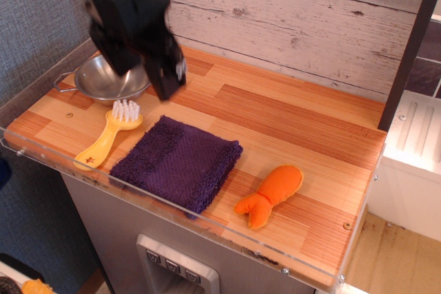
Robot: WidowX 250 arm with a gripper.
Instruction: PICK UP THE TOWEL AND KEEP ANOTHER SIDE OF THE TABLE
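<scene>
End effector (169, 77) raised, pointing down, holding nothing, jaw opening unclear, towel (178, 162) flat on table (289, 122)

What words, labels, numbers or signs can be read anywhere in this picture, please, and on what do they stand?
No text can be read anywhere in this view.
Yellow brush: a small star shape on its handle end, a sign and not lettering.
Grey base panel: small raised buttons, with any markings too small to read.
Towel, orange plush toy, steel bowl and table: no lettering visible.
</scene>
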